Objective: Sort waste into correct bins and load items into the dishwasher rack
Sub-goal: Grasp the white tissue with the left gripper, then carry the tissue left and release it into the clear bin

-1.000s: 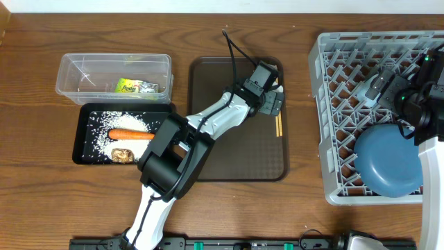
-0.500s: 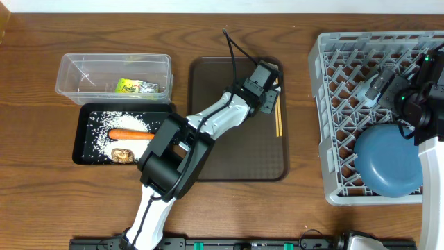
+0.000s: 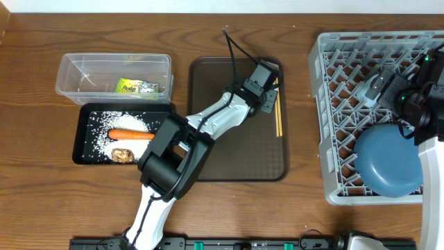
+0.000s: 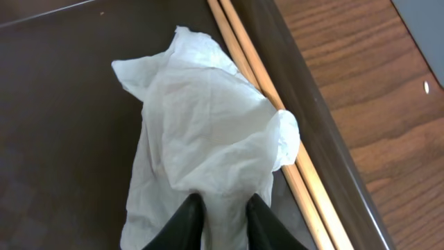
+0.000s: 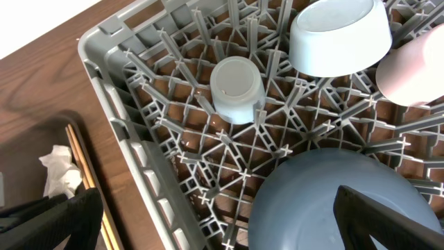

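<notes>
Crumpled white tissue [image 4: 208, 125] lies in the brown serving tray beside the wooden chopsticks [image 4: 277, 90]. My left gripper [image 4: 222, 215] is shut on the tissue's near end, a fold pinched between its fingers. Seen from overhead, the left gripper [image 3: 272, 97] sits at the tray's far right corner. My right gripper [image 5: 222, 222] hangs open over the dishwasher rack [image 3: 326, 139], above the dark-blue plate [image 5: 319, 201]. A pale cup [image 5: 236, 89], the white bowl [image 5: 340, 35] and another cup [image 5: 416, 66] stand in the rack.
The brown serving tray [image 3: 229, 153] holds the chopsticks [image 3: 279, 123] along its right rim. The black tray [image 3: 82, 139] carries rice, a carrot [image 3: 130, 135] and a brown lump [image 3: 125, 153]. Behind it, the clear tub [image 3: 69, 76] holds a green-yellow wrapper [image 3: 135, 86].
My left gripper has closed from wide open onto the tissue. The right arm has not moved.
</notes>
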Available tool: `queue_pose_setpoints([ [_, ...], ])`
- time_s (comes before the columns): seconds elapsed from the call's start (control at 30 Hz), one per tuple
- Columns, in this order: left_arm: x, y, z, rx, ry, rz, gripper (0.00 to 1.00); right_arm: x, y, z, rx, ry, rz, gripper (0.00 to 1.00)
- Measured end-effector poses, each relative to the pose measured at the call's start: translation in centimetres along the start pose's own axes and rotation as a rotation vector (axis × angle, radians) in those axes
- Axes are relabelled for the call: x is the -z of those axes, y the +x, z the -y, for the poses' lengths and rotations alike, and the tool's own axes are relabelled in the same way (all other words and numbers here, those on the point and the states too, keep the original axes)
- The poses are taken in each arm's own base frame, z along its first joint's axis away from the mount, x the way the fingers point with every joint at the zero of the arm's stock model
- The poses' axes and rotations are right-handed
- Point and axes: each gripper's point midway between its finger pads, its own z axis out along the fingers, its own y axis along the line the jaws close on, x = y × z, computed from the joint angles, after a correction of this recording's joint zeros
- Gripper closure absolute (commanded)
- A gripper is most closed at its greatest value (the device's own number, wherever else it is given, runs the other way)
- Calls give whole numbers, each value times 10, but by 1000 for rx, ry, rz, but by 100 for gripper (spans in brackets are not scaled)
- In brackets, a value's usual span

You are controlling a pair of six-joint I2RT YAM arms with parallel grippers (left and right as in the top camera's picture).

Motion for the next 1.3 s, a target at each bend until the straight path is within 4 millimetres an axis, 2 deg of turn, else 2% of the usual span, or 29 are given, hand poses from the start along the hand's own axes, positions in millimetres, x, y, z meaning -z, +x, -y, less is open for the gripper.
queue_pose_setpoints([
  [0.07, 0, 0, 0, 3, 0, 0, 94, 0, 0, 0, 0, 0, 0, 1],
  [0.43, 1, -1, 0, 19, 0, 1, 94, 0, 0, 0, 0, 0, 0, 1],
  [0.53, 6, -6, 0, 31, 1, 15, 94, 0, 0, 0, 0, 0, 0, 1],
  [0.63, 26, -24, -8, 79, -25, 59, 94, 0, 0, 0, 0, 0, 0, 1],
  [0.73, 60, -51, -25, 150, -60, 132, 94, 0, 0, 0, 0, 0, 0, 1],
  [0.87, 118, -90, -63, 270, -101, 248, 94, 0, 0, 0, 0, 0, 0, 1],
  [0.9, 134, -97, -78, 317, -115, 275, 94, 0, 0, 0, 0, 0, 0, 1],
  [1.0, 164, -105, -117, 442, -158, 315, 94, 0, 0, 0, 0, 0, 0, 1],
  [1.13, 189, -93, -185, 652, -256, 312, 94, 0, 0, 0, 0, 0, 0, 1],
  [1.3, 205, -50, -267, 944, -394, 259, 94, 0, 0, 0, 0, 0, 0, 1],
])
